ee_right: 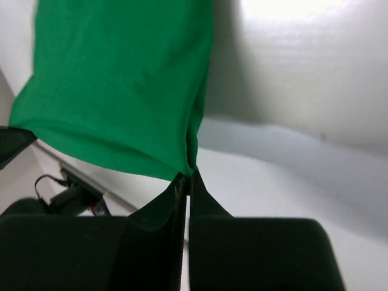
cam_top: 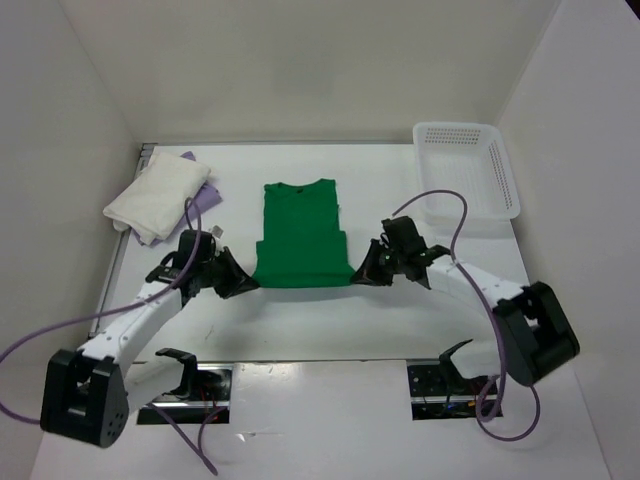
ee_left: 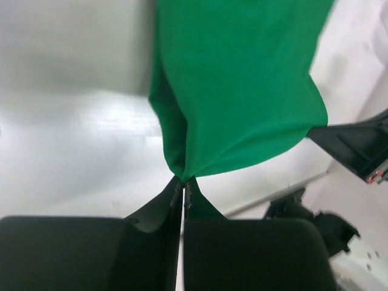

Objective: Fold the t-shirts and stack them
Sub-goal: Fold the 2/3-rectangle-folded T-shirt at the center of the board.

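Note:
The bright green t-shirt (cam_top: 301, 233) lies lengthwise in the middle of the table, collar at the far end. My left gripper (cam_top: 250, 281) is shut on its near left corner and my right gripper (cam_top: 357, 277) is shut on its near right corner. The left wrist view shows green cloth (ee_left: 242, 91) pinched at the fingertips (ee_left: 183, 180), lifted off the table. The right wrist view shows the same cloth (ee_right: 121, 91) pinched at the tips (ee_right: 188, 176). A folded white t-shirt (cam_top: 158, 194) lies on the lavender t-shirt (cam_top: 205, 196) at the far left.
A white perforated plastic basket (cam_top: 466, 170) stands at the far right. White walls close in the table at the back and both sides. Purple cables trail from both arms. Two black mounts sit at the near edge.

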Action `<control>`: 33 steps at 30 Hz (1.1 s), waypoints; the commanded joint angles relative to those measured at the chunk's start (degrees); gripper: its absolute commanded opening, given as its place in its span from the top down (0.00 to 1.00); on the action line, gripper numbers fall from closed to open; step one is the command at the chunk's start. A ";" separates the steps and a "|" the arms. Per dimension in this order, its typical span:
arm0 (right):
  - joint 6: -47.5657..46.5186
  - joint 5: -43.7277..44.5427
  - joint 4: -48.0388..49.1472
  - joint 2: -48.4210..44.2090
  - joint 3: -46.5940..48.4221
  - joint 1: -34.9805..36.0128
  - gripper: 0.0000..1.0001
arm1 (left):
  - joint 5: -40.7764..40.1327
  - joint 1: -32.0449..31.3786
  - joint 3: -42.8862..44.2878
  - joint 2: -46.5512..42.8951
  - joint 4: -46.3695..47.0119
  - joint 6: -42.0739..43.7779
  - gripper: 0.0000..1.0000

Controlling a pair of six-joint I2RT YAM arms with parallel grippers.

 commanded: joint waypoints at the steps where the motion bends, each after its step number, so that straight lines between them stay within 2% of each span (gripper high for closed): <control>1: 0.16 3.42 -7.97 -7.65 -1.69 0.28 1.00 | 0.77 -1.16 -2.44 -6.96 -9.39 -0.65 1.00; 4: 0.16 3.43 -12.00 -10.12 -0.39 0.28 1.00 | 1.39 -1.17 -1.84 -9.68 -11.58 -1.89 1.00; 7: -0.98 3.43 -14.74 -11.44 5.06 0.28 1.00 | -1.32 -1.17 8.34 -10.48 -14.49 -0.57 1.00; 8: -2.03 3.43 -14.75 -11.45 8.30 0.28 1.00 | -2.55 -1.17 10.89 -7.43 -14.50 0.04 1.00; 12: -6.34 3.95 -15.27 -2.33 18.33 -1.57 1.00 | -1.68 0.50 17.23 4.44 -10.20 3.38 1.00; 13: -7.91 3.95 -14.40 2.30 20.44 -2.26 1.00 | -2.29 1.03 18.02 6.55 -7.84 4.43 1.00; 19: -11.08 4.40 -13.08 18.58 39.24 -5.51 1.00 | -5.38 3.92 29.43 20.18 -2.73 5.85 1.00; 20: -11.79 4.39 -13.08 23.92 44.40 -6.13 1.00 | -5.38 3.93 31.11 24.11 -1.94 6.54 1.00; 30: -11.27 1.67 -15.45 49.95 73.52 -7.19 1.00 | -9.76 7.97 46.58 43.73 2.46 6.03 1.00; 33: -9.69 0.97 -14.84 53.58 79.68 -7.19 0.98 | -9.77 8.50 50.90 47.96 3.95 5.33 0.94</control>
